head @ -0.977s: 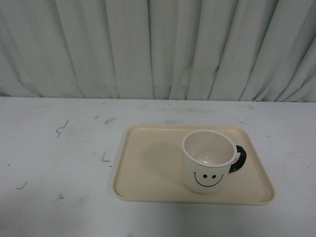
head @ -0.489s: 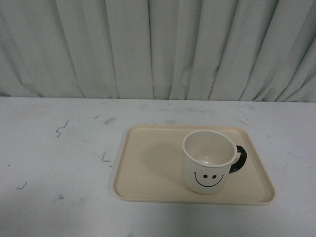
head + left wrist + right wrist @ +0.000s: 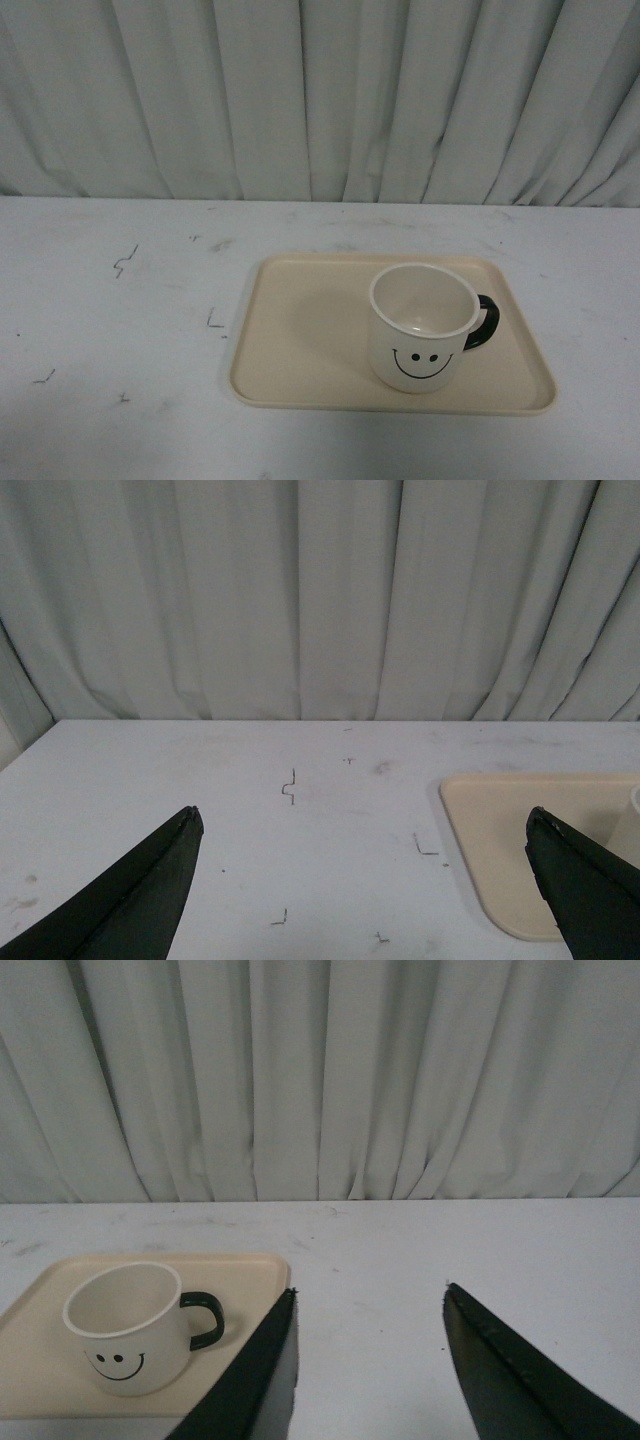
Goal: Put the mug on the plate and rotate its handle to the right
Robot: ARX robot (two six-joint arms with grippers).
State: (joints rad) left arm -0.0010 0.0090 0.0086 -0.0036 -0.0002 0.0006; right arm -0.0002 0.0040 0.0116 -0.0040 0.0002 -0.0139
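The cream-white mug [image 3: 420, 328] stands upright on the beige plate [image 3: 300, 340], toward its right half, smiley face turned to the camera. Its black handle [image 3: 484, 322] points right. No arm shows in the front view. In the right wrist view the mug [image 3: 128, 1328] and handle [image 3: 205, 1318] sit on the plate [image 3: 30, 1350], off to one side of my open, empty right gripper [image 3: 368, 1288]. In the left wrist view my left gripper [image 3: 362, 810] is open and empty over bare table, with a corner of the plate [image 3: 500, 820] beside one finger.
The white table [image 3: 120, 330] carries small black pen marks [image 3: 124, 262] left of the plate. A pleated grey-white curtain [image 3: 320, 100] closes off the table's far edge.
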